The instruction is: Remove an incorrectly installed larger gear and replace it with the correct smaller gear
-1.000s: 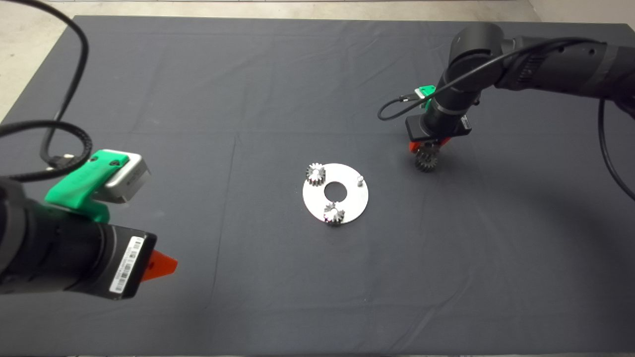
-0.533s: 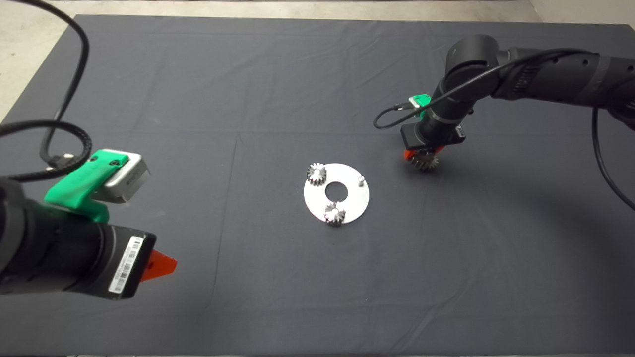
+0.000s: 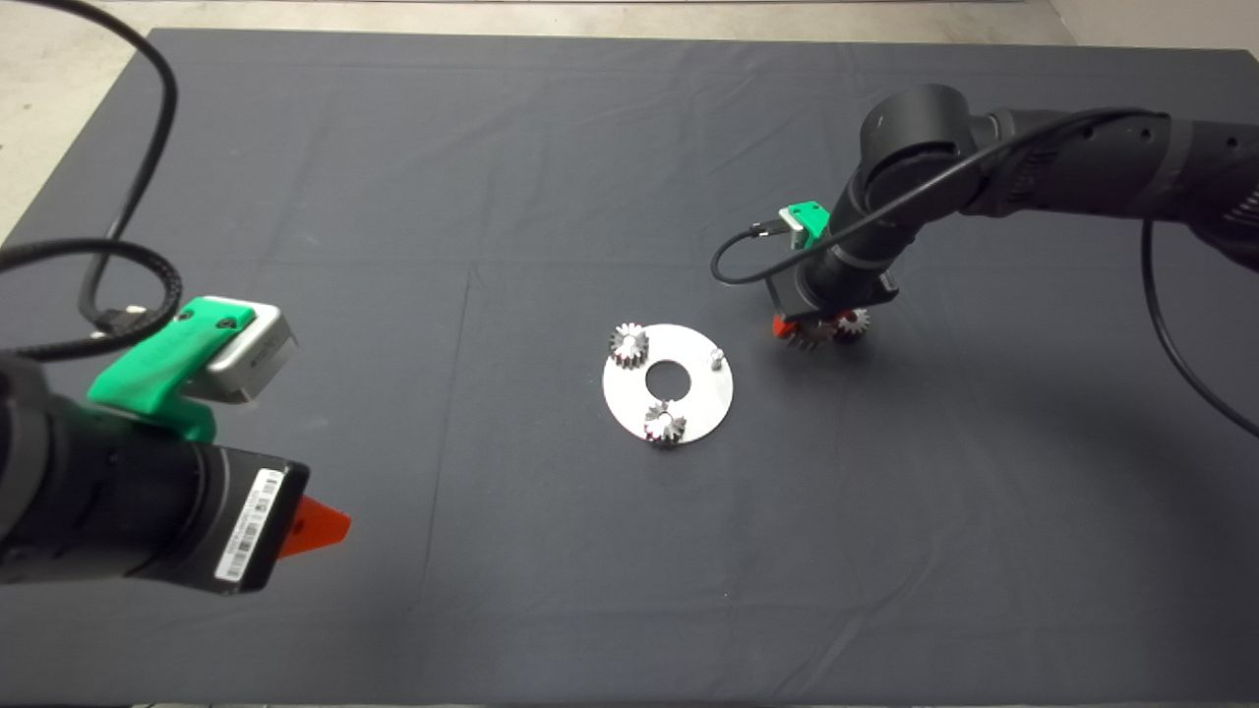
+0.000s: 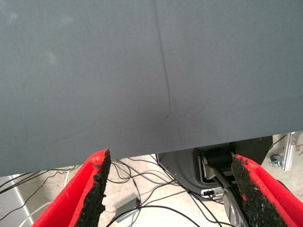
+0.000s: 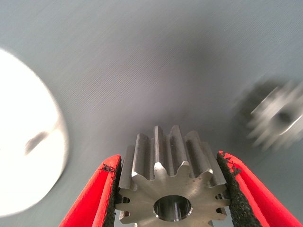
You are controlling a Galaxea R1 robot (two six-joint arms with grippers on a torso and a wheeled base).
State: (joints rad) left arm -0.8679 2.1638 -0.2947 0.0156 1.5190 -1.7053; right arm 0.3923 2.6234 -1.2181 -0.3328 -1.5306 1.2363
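Observation:
My right gripper [image 3: 805, 332] is shut on the larger gear [image 5: 173, 182], a straight-toothed steel pinion with a centre hole. It holds the gear just off the right edge of the white round plate [image 3: 689, 398]. The smaller gear [image 3: 854, 323] lies on the mat just right of the gripper, partly under the wrist, and is blurred in the right wrist view [image 5: 279, 116]. The plate carries two small gears [image 3: 627, 344] [image 3: 664, 423] and a bare peg [image 3: 717, 356]. My left gripper [image 4: 168, 189] is open and parked at the lower left [image 3: 320, 521].
The plate [image 5: 26, 156] has a round centre hole [image 3: 669, 377]. A cable loops off the right wrist [image 3: 733, 261]. The dark mat [image 3: 492, 177] covers the table. The left wrist view shows the mat's edge with floor cables beyond [image 4: 142, 189].
My right gripper has moved left toward the plate with the larger gear in it. The smaller gear stays behind on the mat. The left arm has not moved.

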